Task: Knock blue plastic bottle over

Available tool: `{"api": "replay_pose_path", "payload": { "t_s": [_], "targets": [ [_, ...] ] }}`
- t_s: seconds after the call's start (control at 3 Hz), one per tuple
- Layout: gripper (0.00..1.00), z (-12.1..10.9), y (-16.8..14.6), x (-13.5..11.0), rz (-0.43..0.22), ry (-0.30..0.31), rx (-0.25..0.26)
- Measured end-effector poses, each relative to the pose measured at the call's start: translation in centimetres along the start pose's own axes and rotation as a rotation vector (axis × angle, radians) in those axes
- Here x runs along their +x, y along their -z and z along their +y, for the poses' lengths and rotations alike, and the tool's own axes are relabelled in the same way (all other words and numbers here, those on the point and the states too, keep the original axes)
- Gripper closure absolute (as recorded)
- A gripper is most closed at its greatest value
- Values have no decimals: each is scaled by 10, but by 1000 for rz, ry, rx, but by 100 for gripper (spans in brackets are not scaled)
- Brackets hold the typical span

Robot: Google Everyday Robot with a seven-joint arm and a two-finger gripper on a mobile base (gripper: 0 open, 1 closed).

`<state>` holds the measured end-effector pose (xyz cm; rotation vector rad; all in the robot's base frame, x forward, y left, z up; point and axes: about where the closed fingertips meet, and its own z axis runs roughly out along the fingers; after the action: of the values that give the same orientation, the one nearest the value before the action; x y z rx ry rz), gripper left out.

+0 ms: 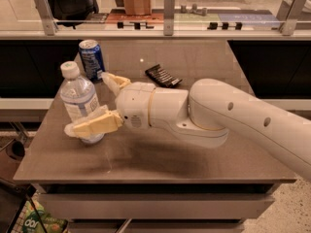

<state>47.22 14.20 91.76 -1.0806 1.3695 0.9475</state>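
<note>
- The two-finger cream-coloured gripper (88,103) sits at the left middle of the frame, at the end of a thick white arm (228,118) that reaches in from the right edge.
- Its jaws are spread wide and grip nothing. The near finger (95,125) lies across the front of the bottle's lower part. The far finger (114,81) points to the upper left, just right of the bottle's shoulder.
- The clear, bluish-tinted plastic water bottle with a white cap (77,98) stands on the left part of the brown table top (194,164), not yet knocked over.
- The relation that matters: the bottle lies to the left of the wrist, in or at the mouth of the open jaws. I cannot tell whether the near finger presses on it or only passes in front.
- The bottle's long axis is near vertical, with the cap pointing up and leaning a little toward the upper left. That lean may be only the camera's angle.
- My judgement is that a sideways sweep to the left, striking high on the body, would tip it more surely than a push at the base.
- The shorter blue metal soda can (91,59) stands just behind the bottle and near the far finger, so it could be struck too.
</note>
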Motion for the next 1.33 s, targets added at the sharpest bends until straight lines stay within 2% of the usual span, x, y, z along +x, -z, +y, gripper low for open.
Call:
{"api": "replay_pose_path", "payload": {
  "t_s": [0.33, 1.33],
  "targets": [
    [24, 7, -15, -3, -27, 8, -11],
    [94, 12, -18, -7, -25, 17, -21]
  ]
}}
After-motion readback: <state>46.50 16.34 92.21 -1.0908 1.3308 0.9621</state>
